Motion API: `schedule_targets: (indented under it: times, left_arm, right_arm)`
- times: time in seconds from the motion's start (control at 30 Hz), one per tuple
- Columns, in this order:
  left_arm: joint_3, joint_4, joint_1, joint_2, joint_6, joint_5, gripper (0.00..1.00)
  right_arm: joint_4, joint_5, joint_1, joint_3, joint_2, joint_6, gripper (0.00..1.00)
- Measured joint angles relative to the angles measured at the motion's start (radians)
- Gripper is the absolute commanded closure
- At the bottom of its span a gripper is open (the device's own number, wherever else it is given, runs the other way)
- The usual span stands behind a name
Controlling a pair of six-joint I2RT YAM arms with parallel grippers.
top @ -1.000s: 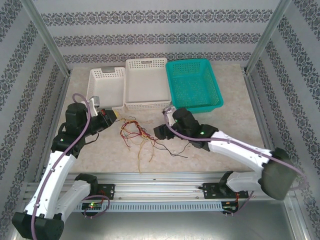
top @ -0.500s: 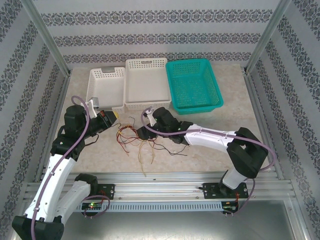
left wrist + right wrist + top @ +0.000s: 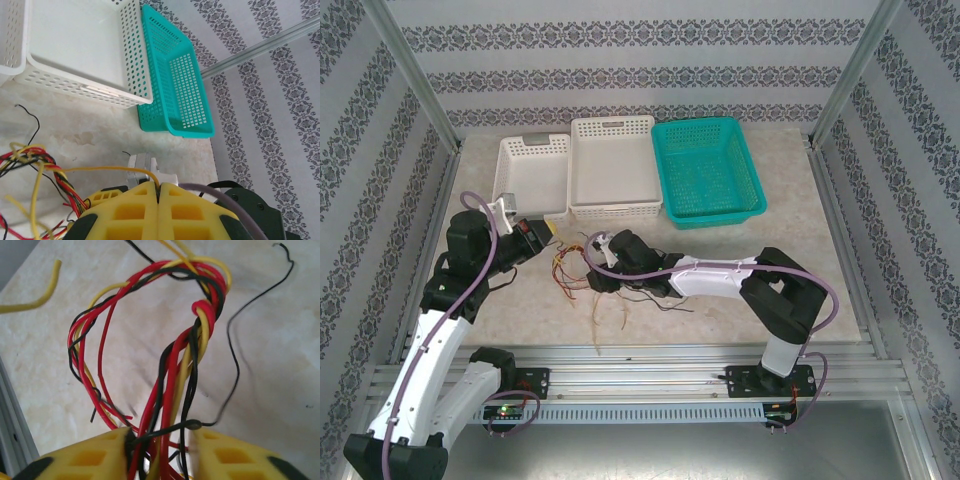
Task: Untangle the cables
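The cables (image 3: 565,268) lay in a tangle on the worktop (image 3: 790,240), toward its near middle, with the baskets (image 3: 612,168) off at 12 o'clock. From 9 o'clock the left gripper (image 3: 158,192) was clamped tight on one yellow cable (image 3: 105,169), which ran from its pads into the knot. From 3 o'clock the right gripper (image 3: 161,452) straddled the red, yellow and black strands just below their twist (image 3: 202,315), jaws part-way apart, with no firm pinch I could make out.

To my eye the step was to get a second hold and draw the yellow one free. It would go best if the right gripper closed on the whole twisted bundle, not one strand, and pulled gently toward 3 o'clock, low over the worktop. A hard tug would likely tighten the twist.
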Motion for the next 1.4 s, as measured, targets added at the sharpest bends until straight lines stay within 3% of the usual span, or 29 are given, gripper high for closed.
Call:
schedule_targets:
  times: [0.07, 0.1, 0.4, 0.8, 0.9, 1.0, 1.07, 1.17, 1.2, 1.4]
  left_arm:
    - [0.000, 0.000, 0.000, -0.011, 0.000, -0.002, 1.00]
    - [0.000, -0.001, 0.000, -0.017, 0.001, -0.004, 1.00]
    - [0.133, -0.161, 0.000, -0.075, 0.076, -0.111, 1.00]
    - [0.385, -0.354, 0.000, -0.077, 0.209, -0.352, 1.00]
    - [0.390, -0.365, 0.000, -0.068, 0.220, -0.357, 1.00]
    - [0.354, -0.351, 0.000, -0.036, 0.215, -0.295, 1.00]
    - [0.296, -0.319, 0.000, -0.010, 0.196, -0.234, 0.87]
    - [0.174, -0.246, -0.010, 0.030, 0.151, -0.138, 0.55]
    - [0.137, -0.217, -0.021, 0.047, 0.135, -0.117, 0.49]
    - [0.052, -0.111, -0.203, 0.128, 0.092, -0.070, 0.31]
  right_arm:
    - [0.004, 0.014, 0.000, 0.001, 0.000, 0.003, 0.98]
    - [0.005, 0.019, 0.000, 0.001, 0.000, 0.000, 1.00]
    - [-0.002, 0.097, -0.021, -0.059, -0.044, -0.002, 1.00]
    - [-0.151, 0.230, -0.209, -0.272, -0.196, 0.094, 1.00]
    - [-0.151, 0.228, -0.227, -0.315, -0.256, 0.103, 1.00]
    - [-0.138, 0.195, -0.232, -0.345, -0.310, 0.097, 1.00]
    - [-0.130, 0.169, -0.231, -0.347, -0.326, 0.082, 1.00]
    - [-0.116, 0.142, -0.224, -0.347, -0.344, 0.060, 1.00]
    - [-0.111, 0.135, -0.217, -0.347, -0.350, 0.052, 1.00]
    - [-0.089, 0.109, -0.166, -0.347, -0.394, -0.006, 1.00]
